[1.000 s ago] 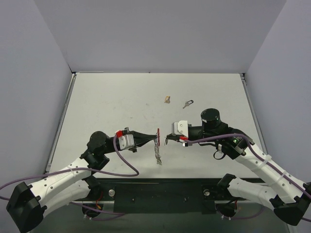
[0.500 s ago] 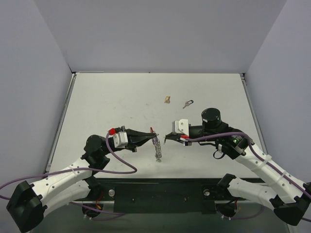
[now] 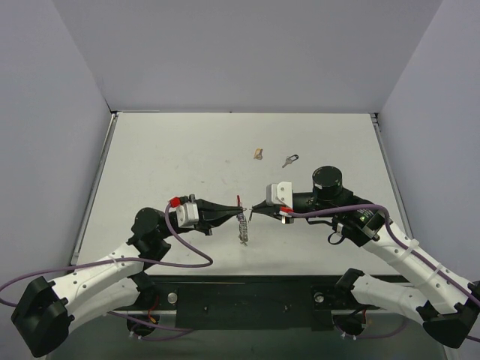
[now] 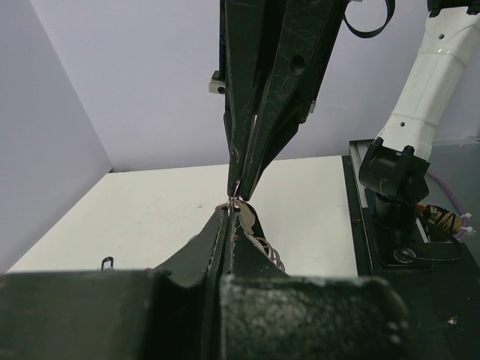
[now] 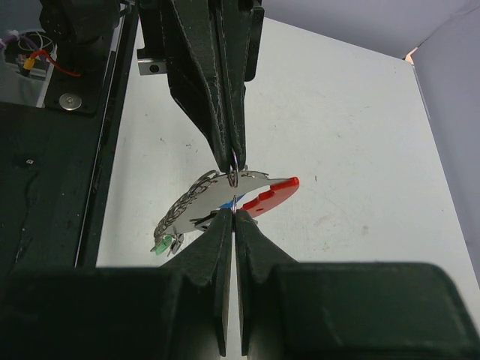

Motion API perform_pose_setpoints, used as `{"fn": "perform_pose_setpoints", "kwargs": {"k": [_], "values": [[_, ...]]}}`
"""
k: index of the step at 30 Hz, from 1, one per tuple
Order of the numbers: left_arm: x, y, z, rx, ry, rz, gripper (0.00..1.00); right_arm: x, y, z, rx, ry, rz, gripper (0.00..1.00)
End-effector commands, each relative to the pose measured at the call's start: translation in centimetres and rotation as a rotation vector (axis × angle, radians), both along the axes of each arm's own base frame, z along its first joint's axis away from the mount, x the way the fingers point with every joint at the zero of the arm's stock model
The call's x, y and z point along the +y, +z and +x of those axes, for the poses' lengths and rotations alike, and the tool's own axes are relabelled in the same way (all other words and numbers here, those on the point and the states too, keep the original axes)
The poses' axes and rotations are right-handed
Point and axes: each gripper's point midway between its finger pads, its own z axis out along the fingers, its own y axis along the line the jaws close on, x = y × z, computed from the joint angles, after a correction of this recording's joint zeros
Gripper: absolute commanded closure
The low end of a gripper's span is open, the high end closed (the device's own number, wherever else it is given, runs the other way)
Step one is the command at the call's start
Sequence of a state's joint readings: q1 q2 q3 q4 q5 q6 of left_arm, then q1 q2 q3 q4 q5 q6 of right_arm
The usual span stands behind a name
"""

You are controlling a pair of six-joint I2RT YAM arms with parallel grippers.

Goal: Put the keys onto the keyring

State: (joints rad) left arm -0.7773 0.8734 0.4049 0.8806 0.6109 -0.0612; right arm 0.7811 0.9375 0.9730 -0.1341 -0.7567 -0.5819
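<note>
White tabletop [image 3: 165, 165] lay below. Left gripper [image 3: 237, 216] was clamped on the small metal keyring w/ red & blue tags [image 3: 241, 226], held mid-air. Right gripper [image 3: 253, 212] was closed too, tips just short of its ring (key between them? too small to tell). Best approach, imo: hold the ring steady and feed slowly. A tiny black-headed silver key [image 3: 290, 160] lay well apart.
</note>
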Motion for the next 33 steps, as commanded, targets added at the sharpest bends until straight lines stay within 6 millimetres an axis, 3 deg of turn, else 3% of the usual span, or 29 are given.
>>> {"fn": "perform_pose_setpoints", "kwargs": {"k": [1,33], "values": [[0.24,2.2,-0.82,-0.062,-0.025,-0.061,1.0,0.59,1.97,-0.82,-0.048,0.052,0.064,1.0],[0.08,2.07,-1.03,-0.061,-0.041,-0.052,1.0,0.95,1.54,-1.41,-0.047,0.084,0.057,1.0]]}}
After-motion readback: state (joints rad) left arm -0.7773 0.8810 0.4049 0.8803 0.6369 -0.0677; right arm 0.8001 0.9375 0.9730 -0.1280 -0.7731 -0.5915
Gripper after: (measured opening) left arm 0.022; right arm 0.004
